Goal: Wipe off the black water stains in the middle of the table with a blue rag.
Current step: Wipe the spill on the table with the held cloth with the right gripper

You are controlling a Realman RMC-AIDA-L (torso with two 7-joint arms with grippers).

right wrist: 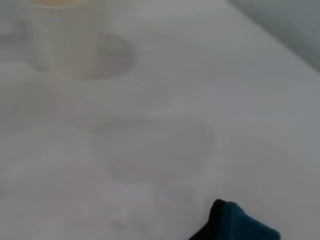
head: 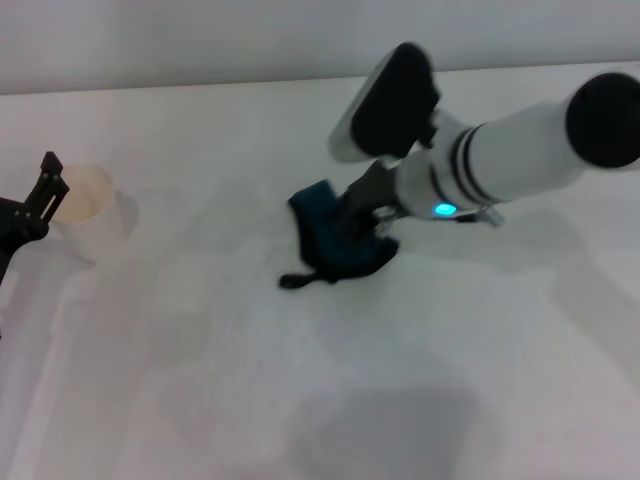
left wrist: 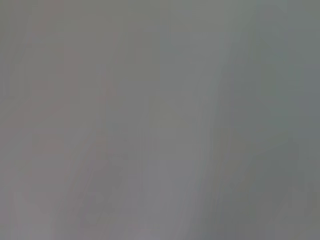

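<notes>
The blue rag (head: 335,245) lies bunched in the middle of the white table (head: 300,380), with its black loop tab trailing toward the left. My right gripper (head: 356,222) comes down from the right and is shut on the rag, pressing it to the tabletop. In the right wrist view a corner of the rag (right wrist: 240,225) shows over bare table (right wrist: 165,130). The black water stains are not visible in any view. My left gripper (head: 48,195) rests open at the far left edge, beside a paper cup.
A white paper cup (head: 88,212) stands at the left, touching distance from the left gripper; it also appears far off in the right wrist view as the cup (right wrist: 67,40). The table's far edge runs along the back. The left wrist view shows only flat grey.
</notes>
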